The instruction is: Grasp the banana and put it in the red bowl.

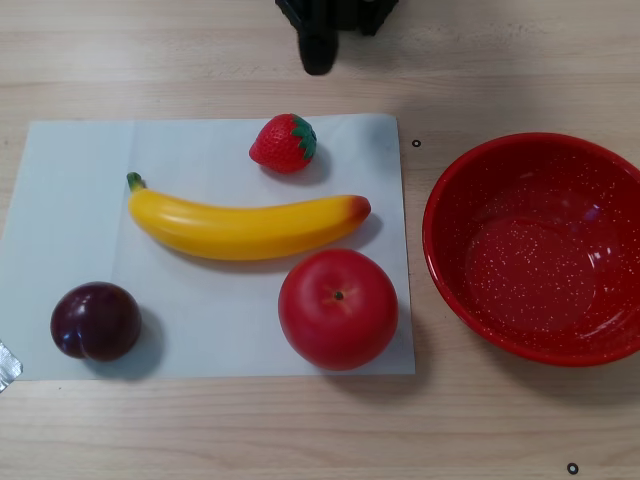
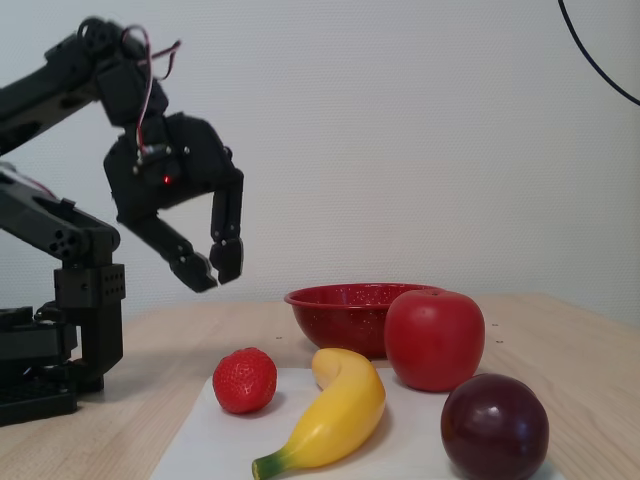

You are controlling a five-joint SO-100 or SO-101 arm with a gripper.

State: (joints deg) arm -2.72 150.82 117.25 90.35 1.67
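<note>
The yellow banana (image 1: 245,225) lies across a white paper sheet, green stem to the left and orange-red end to the right in the other view. It also shows in the fixed view (image 2: 335,415). The red bowl (image 1: 470,290) stands empty on the table to the right of the sheet, and at the back in the fixed view (image 2: 340,315). My black gripper (image 2: 213,272) hangs in the air above the table, behind the strawberry, holding nothing. Its jaws stand a little apart at the tips. In the other view only its dark tip (image 1: 318,55) shows at the top edge.
On the white sheet (image 1: 200,330) a strawberry (image 1: 284,143) lies behind the banana. A red apple (image 1: 338,308) sits close in front of the banana's right end, and a dark plum (image 1: 96,321) at the front left. The arm's base (image 2: 60,340) stands at the left.
</note>
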